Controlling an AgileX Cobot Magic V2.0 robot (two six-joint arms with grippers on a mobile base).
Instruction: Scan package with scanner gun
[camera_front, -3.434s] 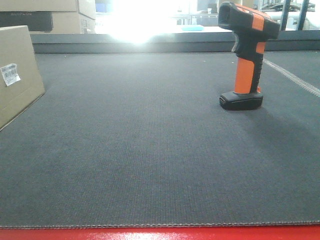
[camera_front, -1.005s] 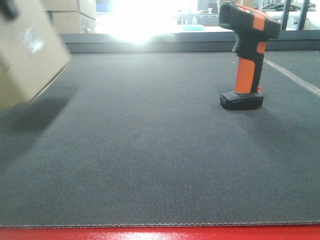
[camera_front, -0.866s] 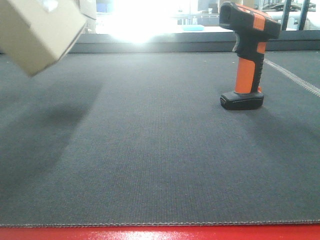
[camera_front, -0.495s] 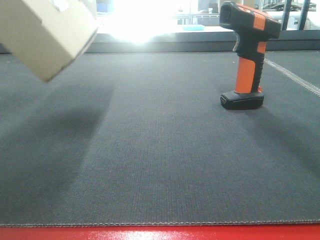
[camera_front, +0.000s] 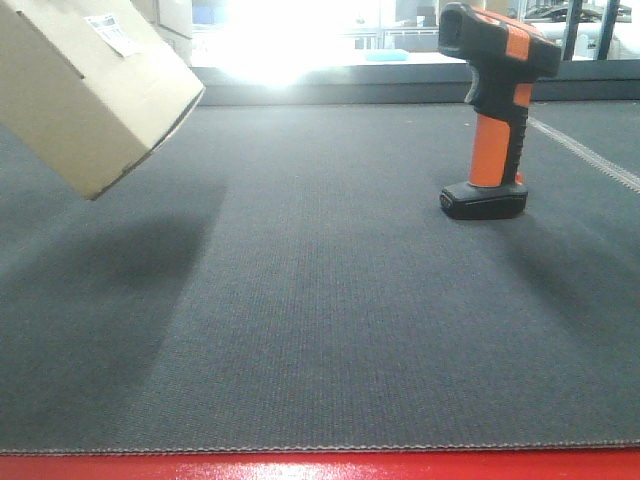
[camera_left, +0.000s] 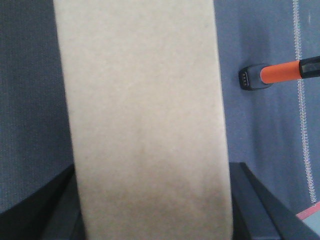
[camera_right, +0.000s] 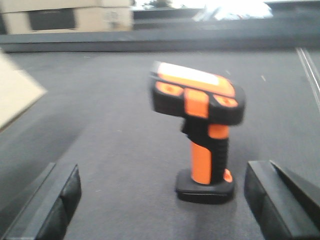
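My left fingers (camera_left: 252, 207) clamp package (camera_front: 95, 95) aloft: seems light, stiff. Right fingers (camera_right: 280, 200) spread; scanner gun (camera_right: 202, 125) looks top-heavy, I'd grip orange handle (camera_right: 200, 161).

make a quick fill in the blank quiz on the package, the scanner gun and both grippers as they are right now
1. The small label on the package is ____.
2. The left gripper is shut on the ____, which hangs tilted above the mat.
3. The scanner gun stands ____ on its flat base.
4. The right gripper is ____, with one finger on each side of the scanner gun.

Missing words: white; package; upright; open
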